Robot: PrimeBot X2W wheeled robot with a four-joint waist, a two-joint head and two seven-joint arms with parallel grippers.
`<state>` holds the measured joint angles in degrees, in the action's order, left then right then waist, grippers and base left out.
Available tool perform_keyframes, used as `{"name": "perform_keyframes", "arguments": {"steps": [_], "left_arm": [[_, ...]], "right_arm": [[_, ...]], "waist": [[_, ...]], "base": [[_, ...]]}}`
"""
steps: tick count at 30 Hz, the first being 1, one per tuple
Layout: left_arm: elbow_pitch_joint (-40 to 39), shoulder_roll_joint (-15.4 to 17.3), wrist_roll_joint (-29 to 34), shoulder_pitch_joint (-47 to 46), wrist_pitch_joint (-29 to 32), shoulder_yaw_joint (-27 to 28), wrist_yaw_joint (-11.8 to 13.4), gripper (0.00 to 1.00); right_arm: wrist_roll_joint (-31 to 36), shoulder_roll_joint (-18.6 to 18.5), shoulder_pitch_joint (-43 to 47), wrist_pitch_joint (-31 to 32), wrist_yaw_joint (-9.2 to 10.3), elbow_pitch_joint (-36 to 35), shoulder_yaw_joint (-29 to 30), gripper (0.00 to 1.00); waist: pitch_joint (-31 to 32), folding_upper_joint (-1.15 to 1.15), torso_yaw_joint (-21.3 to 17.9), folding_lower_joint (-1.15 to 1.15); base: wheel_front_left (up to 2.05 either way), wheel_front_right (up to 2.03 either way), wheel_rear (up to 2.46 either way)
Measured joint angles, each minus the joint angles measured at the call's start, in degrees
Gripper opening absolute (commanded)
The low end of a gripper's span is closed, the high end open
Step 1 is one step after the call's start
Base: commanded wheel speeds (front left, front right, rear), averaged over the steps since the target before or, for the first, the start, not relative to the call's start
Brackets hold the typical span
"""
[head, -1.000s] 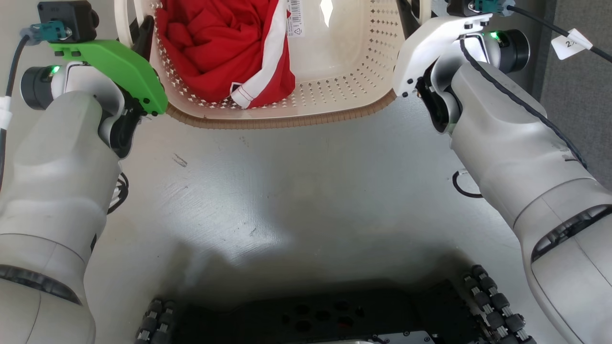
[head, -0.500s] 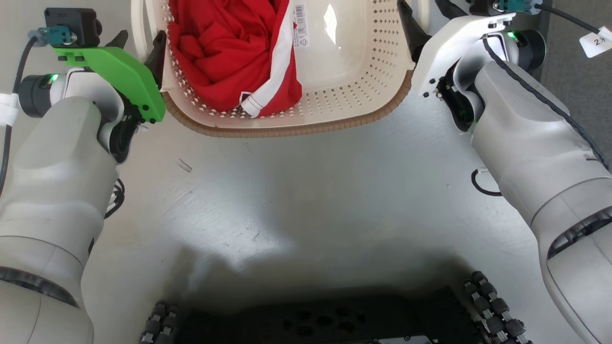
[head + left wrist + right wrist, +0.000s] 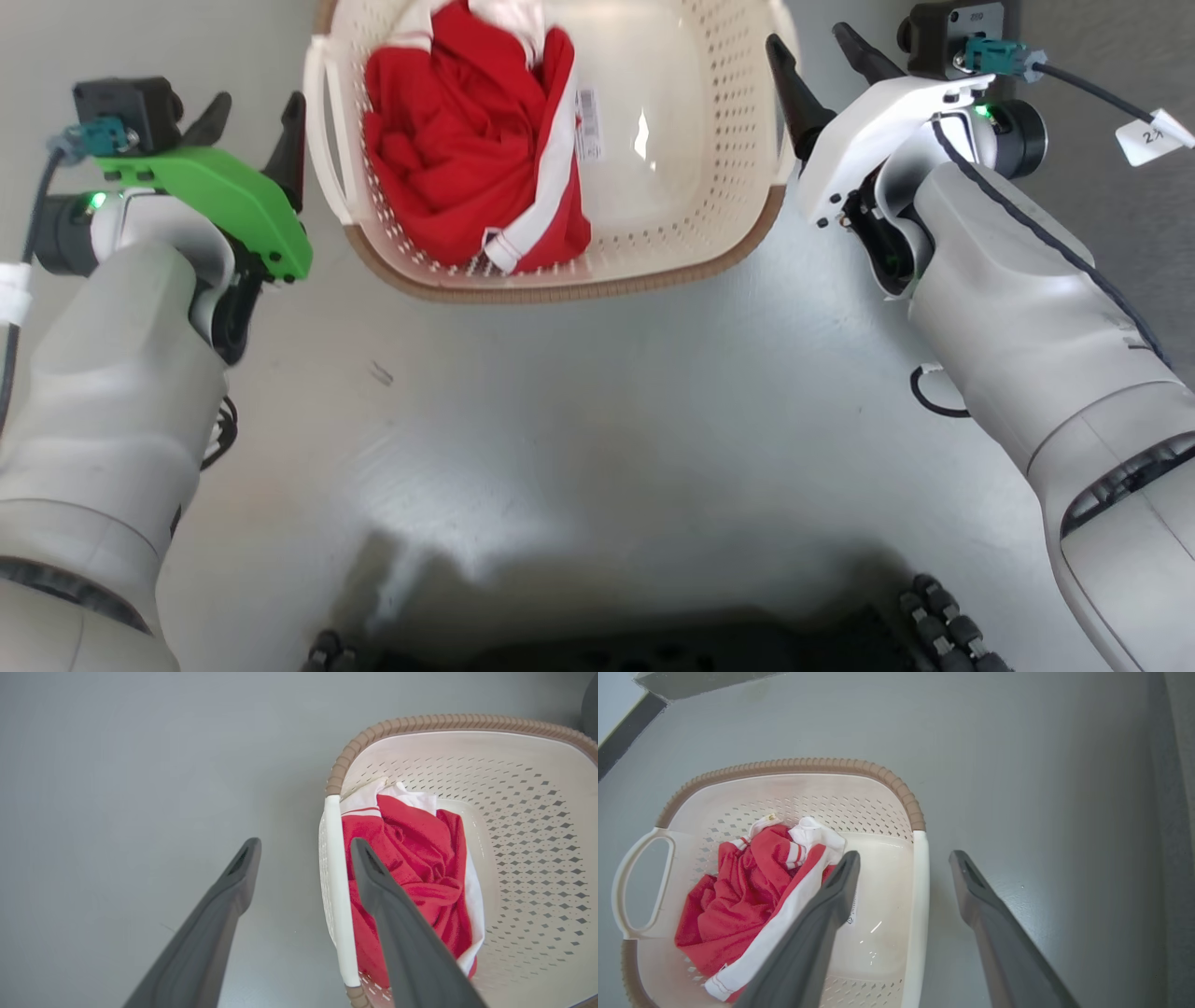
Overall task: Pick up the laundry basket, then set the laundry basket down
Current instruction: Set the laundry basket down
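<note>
Head view: laundry basket (image 3: 560, 287) sits on the grey floor (image 3: 597, 420) at top centre. Left gripper (image 3: 259, 103) and right gripper (image 3: 808, 42) flank it, jaws apart, empty. Left wrist view: fingers straddle the smooth white handle (image 3: 334, 882), with a crumpled red garment (image 3: 411, 858) inside. Right wrist view: same straddle, perforated cream wall, ribbed brown rim. For a lift, I'd close both together and keep the basket level.

Laundry basket (image 3: 560, 287): cream-white, perforated walls, brown woven-look rim, white loop handles (image 3: 329, 140) left and right. Upright on grey floor (image 3: 597, 420), far centre. Barcode sticker (image 3: 588, 126) on inner base. Red-white garment (image 3: 457, 159) bunched in left half.
</note>
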<state>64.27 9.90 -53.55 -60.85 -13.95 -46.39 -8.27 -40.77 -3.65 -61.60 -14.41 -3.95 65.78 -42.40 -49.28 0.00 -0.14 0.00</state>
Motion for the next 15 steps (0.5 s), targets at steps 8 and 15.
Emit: {"name": "perform_keyframes", "arguments": {"steps": [8,15], "left_arm": [[-1.6,0.0,1.6,2.9,-0.5,0.0,0.0,1.00],[-8.6,2.5,5.1,3.1,-0.5,4.1,3.1,1.00]], "right_arm": [[1.1,-0.1,2.2,-0.2,2.42,-8.6,4.2,1.00],[4.2,-2.3,6.1,-0.2,5.71,-17.7,9.1,1.00]], "waist": [[6.1,0.00,-0.3,0.00],[11.7,0.00,-0.6,0.00]], "base": [[0.00,0.00,0.00],[0.00,0.00,0.00]]}}
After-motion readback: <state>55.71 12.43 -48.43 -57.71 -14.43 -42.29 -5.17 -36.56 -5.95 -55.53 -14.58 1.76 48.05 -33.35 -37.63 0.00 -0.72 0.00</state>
